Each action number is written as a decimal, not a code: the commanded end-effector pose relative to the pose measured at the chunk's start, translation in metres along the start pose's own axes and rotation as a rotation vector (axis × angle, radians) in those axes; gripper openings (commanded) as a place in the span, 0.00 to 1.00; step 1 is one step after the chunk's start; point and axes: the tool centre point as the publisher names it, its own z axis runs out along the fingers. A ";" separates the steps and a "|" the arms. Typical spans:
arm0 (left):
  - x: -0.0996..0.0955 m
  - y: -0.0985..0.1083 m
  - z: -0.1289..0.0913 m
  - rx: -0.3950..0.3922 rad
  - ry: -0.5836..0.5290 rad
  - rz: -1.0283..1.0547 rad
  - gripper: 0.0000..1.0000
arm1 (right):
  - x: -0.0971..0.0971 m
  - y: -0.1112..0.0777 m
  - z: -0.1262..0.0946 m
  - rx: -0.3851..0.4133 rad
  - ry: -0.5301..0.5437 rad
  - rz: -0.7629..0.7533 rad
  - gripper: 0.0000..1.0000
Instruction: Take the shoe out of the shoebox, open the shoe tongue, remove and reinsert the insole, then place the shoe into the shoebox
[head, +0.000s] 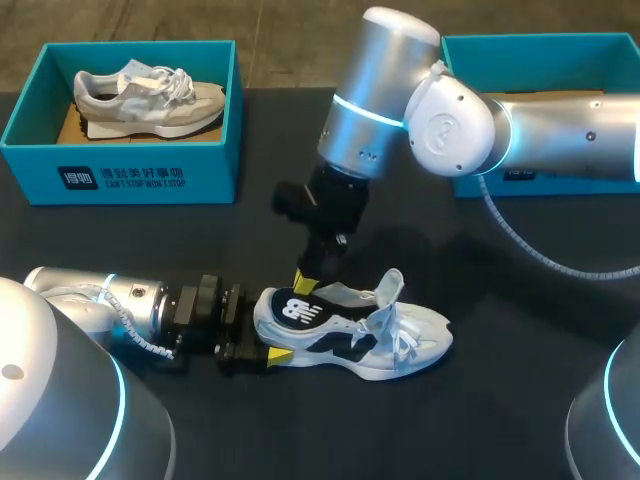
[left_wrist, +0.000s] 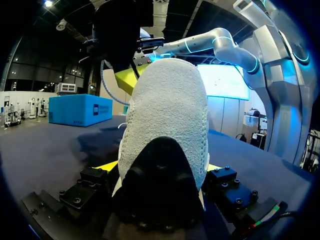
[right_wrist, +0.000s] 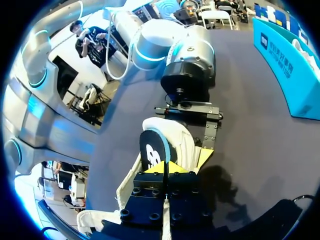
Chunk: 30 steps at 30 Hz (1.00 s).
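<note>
Our shoe (head: 400, 335) lies on its sole on the matte black table (head: 520, 400), well clear of both boxes. It is a low white sneaker with black side panels, loose white laces and its tongue pulled up. Our left gripper (head: 268, 330) is clamped on the heel. From the left wrist, the rounded, nubbly knit heel (left_wrist: 167, 125) fills the gap, with a yellow fingertip (left_wrist: 107, 165) pressed against each side.

Our right gripper (head: 305, 282) comes down over the heel opening. Its two blocky black fingers are squeezed together on the insole (head: 295, 311), a thin, dark oval with a pale blue edge. The insole (right_wrist: 154, 150) lies inside the shoe, just ahead of the yellow tips (right_wrist: 167, 169).

A teal cardboard shoebox (head: 130, 175) sits at the table's far left with a grey and cream sneaker (head: 150, 100) inside. A second teal shoebox (head: 520, 45) stands at the far right, partly behind our right arm, so we cannot see its inside
</note>
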 end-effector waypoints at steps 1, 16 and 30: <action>-0.001 0.003 -0.002 0.000 -0.001 0.000 0.00 | 0.001 0.002 -0.006 -0.006 -0.014 -0.010 0.00; -0.001 0.003 -0.002 0.000 -0.001 0.000 0.00 | 0.005 0.004 -0.021 -0.051 -0.059 -0.047 0.00; -0.001 0.003 -0.002 0.000 -0.001 0.000 0.00 | 0.000 0.011 -0.019 -0.052 -0.037 -0.083 0.12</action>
